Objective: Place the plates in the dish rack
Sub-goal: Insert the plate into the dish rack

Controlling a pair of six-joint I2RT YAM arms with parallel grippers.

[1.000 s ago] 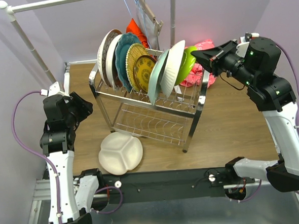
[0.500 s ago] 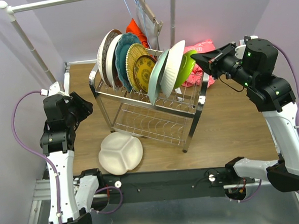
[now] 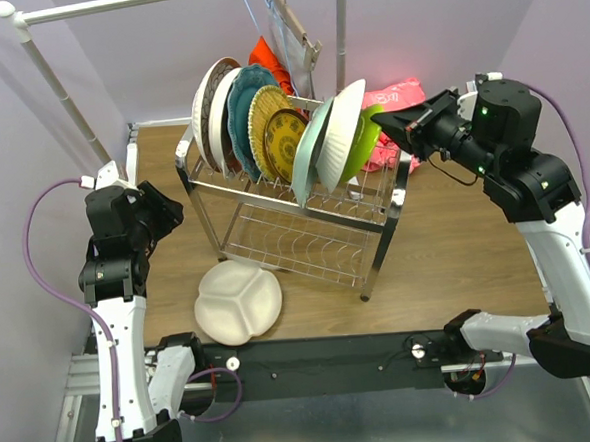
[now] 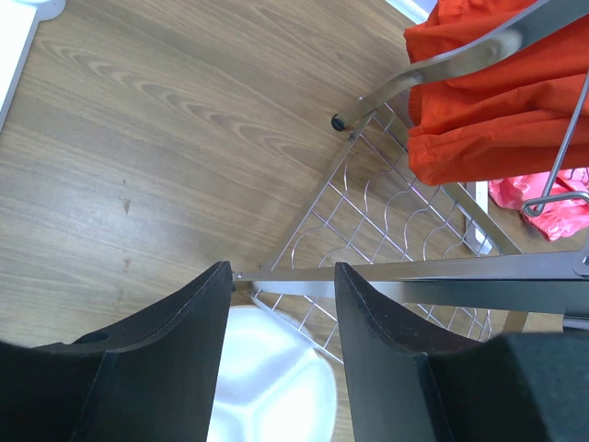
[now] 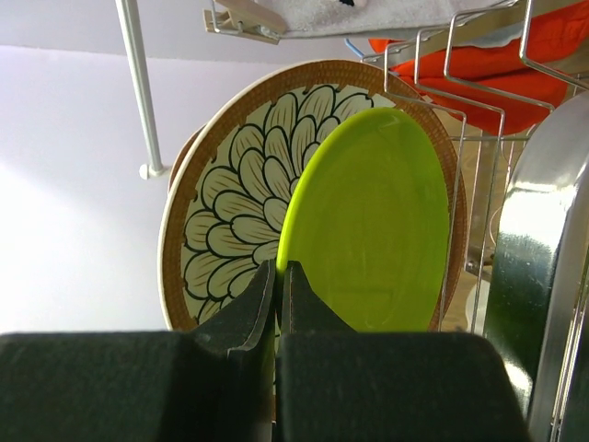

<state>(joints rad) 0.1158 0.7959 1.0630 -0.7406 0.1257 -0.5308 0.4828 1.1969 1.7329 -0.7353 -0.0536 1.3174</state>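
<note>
The steel dish rack [image 3: 384, 231] stands mid-table with several plates upright in its top tier, from a white-and-brown one [image 3: 208, 101] to a white one [image 3: 341, 123]. My right gripper [image 3: 383, 123] is shut on the rim of a lime green plate [image 3: 363, 137] at the rack's right end. In the right wrist view the gripper [image 5: 280, 269] pinches that plate [image 5: 377, 221] in front of a floral plate [image 5: 225, 212]. A white divided plate [image 3: 238, 302] lies flat on the table before the rack. My left gripper [image 3: 164, 211] hangs open at the left, beside the rack's left end.
A white-poled clothes rail [image 3: 62, 90] crosses the back, with an orange cloth [image 3: 270, 57] and hangers. A pink cloth [image 3: 396, 97] lies behind the rack's right end. The orange cloth [image 4: 497, 83] also hangs in the left wrist view.
My right gripper has held the lime green plate nearly still behind the white plate at the rack's right end. The left arm has stayed still.
</note>
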